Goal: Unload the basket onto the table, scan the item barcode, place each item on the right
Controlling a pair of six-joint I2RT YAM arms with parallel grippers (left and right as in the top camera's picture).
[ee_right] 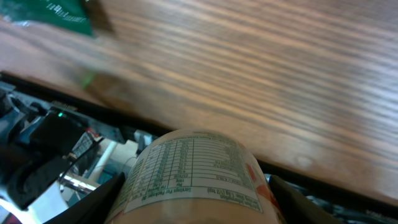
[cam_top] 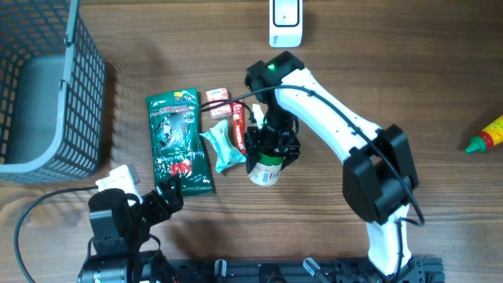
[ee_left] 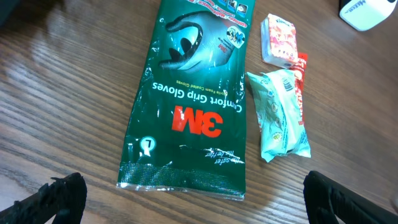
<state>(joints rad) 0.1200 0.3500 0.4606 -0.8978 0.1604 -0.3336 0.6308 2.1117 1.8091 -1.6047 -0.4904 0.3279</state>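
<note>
Right gripper [cam_top: 271, 153]: closed around a round container [cam_top: 265, 171], one finger on each side of it.
Container's place: mid-table, just to the right of the teal packet [ee_left: 280, 115], well apart from the white device [cam_top: 285, 23] at the far edge.
Container's label: a white panel with a printed table of fine lines and an orange patch beside it. The print is too small to read.
Left gripper [ee_left: 198, 200]: jaws spread wide and holding nothing, hanging just past the near end of the green pack [ee_left: 193, 106].
Green pack, writing: "3M" in red, "Comfort Grip Gloves" in white and a circled "L". All of it reads upside down in the left wrist view.
Teal packet: shows a barcode near its far end and lies against a red packet [ee_left: 301, 87].
Small box [ee_left: 280, 40]: pink and white pattern. Its lettering is not legible.
Only overhead shows: a grey basket [cam_top: 47, 86] at the left and a yellow bottle [cam_top: 486, 137] with a green cap at the right edge.
Only the right wrist view shows: the printed table on the container's label.
Only the left wrist view shows: the legible wording on the pack.
</note>
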